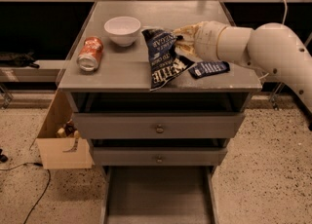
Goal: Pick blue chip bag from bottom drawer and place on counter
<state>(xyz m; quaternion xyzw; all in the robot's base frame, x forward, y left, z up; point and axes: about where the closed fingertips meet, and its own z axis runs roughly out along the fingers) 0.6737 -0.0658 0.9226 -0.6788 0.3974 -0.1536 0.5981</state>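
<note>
Blue chip bag (162,61), gripper (182,41) at upper edge

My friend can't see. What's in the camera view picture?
The robot's claw is at the top edge of a blue chip bag resting on a grey cabinet's counter. A white bowl, a tipped-over orange can and a small blue packet sit there too; the bottom drawer is pulled open.
</note>
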